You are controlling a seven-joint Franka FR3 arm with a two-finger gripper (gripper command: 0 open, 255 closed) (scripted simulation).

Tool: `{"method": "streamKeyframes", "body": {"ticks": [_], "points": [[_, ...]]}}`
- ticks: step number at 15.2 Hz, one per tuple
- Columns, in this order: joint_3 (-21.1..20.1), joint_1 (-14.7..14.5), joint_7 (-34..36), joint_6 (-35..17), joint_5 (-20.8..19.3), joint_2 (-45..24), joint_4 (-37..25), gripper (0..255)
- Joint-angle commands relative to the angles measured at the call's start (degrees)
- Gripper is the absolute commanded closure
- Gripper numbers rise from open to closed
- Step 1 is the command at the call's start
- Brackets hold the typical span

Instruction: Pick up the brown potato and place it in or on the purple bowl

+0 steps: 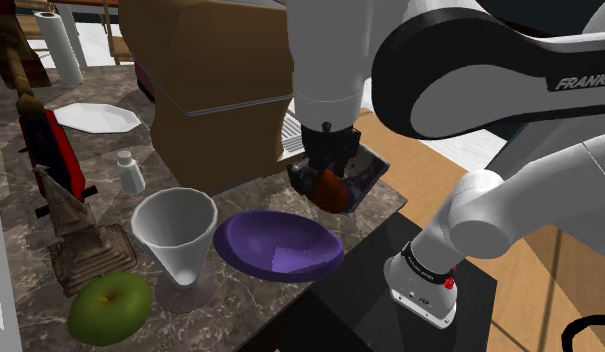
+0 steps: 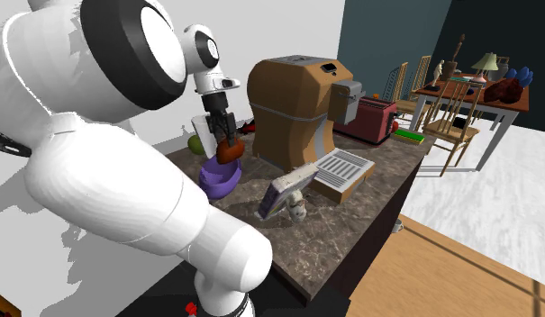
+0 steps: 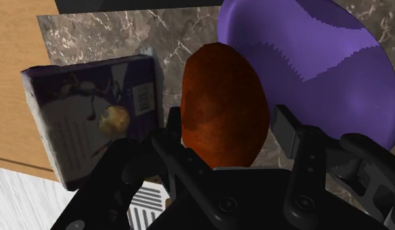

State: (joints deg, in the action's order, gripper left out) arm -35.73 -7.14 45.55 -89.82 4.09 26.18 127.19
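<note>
My black gripper [image 1: 328, 186] is shut on a reddish-brown potato [image 1: 330, 189], held in the air above the marble counter. It hangs just beside the purple bowl's [image 1: 278, 243] far rim in the shoulder view. The wrist view has the potato [image 3: 223, 104] clasped between the two fingers [image 3: 295, 134], with the purple bowl [image 3: 323, 62] beyond and to one side of it. From the second exterior view the potato [image 2: 230, 149] hangs in the gripper [image 2: 227, 144] a little above the bowl [image 2: 218, 177].
A purple book [image 1: 365, 172] leans on the counter behind the gripper. A white funnel-shaped cup [image 1: 176, 240], a green apple [image 1: 110, 307], a white shaker [image 1: 130, 172] and a large brown appliance [image 1: 215, 80] stand around the bowl. The counter edge [image 1: 290, 300] runs near the bowl.
</note>
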Motion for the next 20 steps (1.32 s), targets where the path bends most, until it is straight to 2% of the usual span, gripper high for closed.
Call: {"method": "streamKeyframes", "body": {"ticks": [1,4,18,20], "points": [[-2.8,-0.3,3.5,0.3,0.6,-2.5,-2.5,255],[-6.5,-0.3,8.1,1.0,0.6,-6.4,-6.5,255],[-9.0,-0.3,10.4,-10.2,0.1,-9.3,2.4,255],[-9.0,-0.3,10.4,-10.2,0.1,-9.3,2.4,255]]}}
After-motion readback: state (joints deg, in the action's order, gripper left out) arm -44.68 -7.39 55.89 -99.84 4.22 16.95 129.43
